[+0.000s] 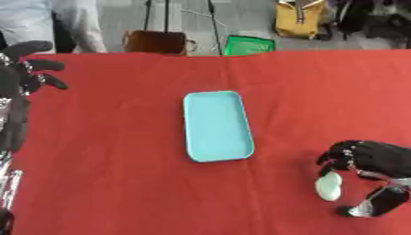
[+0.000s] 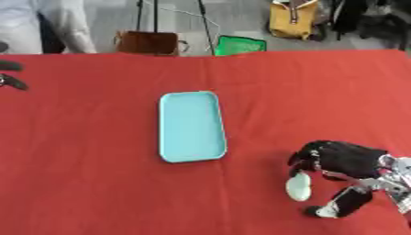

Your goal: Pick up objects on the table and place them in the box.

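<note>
A small pale oval object [image 2: 298, 187] lies on the red desk [image 1: 120, 174] at the near right, well apart from the light blue box [image 1: 218, 125], a shallow tray in the middle of the desk. The right robot hand [image 2: 341, 158] hangs over the object with fingers curled down, their tips at or just above its far end; whether they touch it cannot be told, and it does not look lifted, so the hand reads as open and not yet closed round it. The step appears to be the grasp itself: it would go best with fingers and thumb closing across the object's short sides, then a lift straight up before carrying left and farther toward the box. The object's long axis runs roughly near to far, about parallel to the box's long axis, which tilts a little. The left robot hand [image 1: 28, 69] sits idle at the far left edge, fingers loosely spread, holding nothing.
</note>
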Motion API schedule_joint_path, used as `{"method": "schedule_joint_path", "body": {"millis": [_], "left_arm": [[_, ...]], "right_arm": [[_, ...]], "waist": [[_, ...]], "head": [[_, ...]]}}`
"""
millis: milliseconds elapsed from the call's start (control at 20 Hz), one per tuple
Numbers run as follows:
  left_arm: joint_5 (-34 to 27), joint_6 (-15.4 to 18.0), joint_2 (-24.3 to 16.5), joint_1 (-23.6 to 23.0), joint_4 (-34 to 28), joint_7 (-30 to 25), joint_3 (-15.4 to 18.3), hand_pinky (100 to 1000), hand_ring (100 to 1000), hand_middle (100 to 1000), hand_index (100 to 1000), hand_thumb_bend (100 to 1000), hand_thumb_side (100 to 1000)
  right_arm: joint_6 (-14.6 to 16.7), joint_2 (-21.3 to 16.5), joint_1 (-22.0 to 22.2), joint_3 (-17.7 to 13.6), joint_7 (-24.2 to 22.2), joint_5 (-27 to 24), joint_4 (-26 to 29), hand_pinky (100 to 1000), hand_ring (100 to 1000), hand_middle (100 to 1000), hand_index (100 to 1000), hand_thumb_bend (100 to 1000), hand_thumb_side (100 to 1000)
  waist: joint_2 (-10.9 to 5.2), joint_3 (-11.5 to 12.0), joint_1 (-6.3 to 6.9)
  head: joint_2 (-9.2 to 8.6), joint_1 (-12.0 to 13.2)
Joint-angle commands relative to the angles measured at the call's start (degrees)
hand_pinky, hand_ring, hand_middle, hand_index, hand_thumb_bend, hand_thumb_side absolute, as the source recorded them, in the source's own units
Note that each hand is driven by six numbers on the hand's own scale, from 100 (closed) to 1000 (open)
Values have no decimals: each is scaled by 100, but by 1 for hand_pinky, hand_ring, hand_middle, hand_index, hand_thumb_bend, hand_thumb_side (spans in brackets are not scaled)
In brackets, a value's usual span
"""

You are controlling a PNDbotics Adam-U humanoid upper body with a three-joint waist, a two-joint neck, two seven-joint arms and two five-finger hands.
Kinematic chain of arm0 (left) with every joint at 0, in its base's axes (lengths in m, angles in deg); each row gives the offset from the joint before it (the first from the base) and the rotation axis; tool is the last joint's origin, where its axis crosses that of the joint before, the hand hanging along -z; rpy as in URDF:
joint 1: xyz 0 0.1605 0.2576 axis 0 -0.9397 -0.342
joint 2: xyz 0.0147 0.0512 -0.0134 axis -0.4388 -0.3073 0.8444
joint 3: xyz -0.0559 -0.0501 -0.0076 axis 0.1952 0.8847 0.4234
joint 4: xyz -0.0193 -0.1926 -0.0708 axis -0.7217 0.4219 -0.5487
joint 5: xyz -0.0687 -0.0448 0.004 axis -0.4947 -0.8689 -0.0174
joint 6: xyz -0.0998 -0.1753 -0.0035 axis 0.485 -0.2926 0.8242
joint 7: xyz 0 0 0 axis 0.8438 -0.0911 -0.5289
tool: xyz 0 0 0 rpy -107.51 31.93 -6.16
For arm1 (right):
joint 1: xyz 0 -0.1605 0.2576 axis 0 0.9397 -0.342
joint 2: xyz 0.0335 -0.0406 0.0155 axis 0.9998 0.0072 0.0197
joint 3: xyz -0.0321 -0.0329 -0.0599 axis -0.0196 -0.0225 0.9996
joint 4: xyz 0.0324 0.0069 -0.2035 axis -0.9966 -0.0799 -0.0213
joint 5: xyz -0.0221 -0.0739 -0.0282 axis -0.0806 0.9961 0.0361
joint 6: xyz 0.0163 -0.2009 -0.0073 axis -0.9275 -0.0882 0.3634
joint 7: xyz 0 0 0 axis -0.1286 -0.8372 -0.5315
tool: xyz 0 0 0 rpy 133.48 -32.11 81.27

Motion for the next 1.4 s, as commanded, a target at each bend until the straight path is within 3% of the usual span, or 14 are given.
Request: {"method": "schedule_joint_path", "body": {"millis": [50,600,900,950,1400], "left_arm": [[13,13,-113,60,-110,9,31,524,671,749,800,524,773],[20,3,-128,66,-110,13,32,524,671,749,800,525,773],[18,4,-133,68,-110,11,28,524,671,749,800,526,773],[19,5,-134,69,-110,11,29,524,671,748,800,525,773],[10,7,-130,67,-110,20,30,523,671,749,800,513,785]], "right_arm": [[808,-89,-102,-90,-683,123,-49,858,804,795,765,482,494],[808,-135,-127,-77,-416,257,-99,860,805,792,744,388,492],[808,-130,-134,-37,-395,337,-103,861,804,788,708,396,433],[808,-126,-133,-32,-395,353,-105,861,803,783,676,384,381],[808,-95,-151,-66,-153,384,-98,845,785,757,608,315,312]], "waist": [[-64,6,-3],[-66,12,-38],[-71,17,-40],[-72,17,-40],[-77,15,-34]], "head": [[-60,-6],[-58,-4],[-65,-7],[-65,-8],[-71,-12]]}}
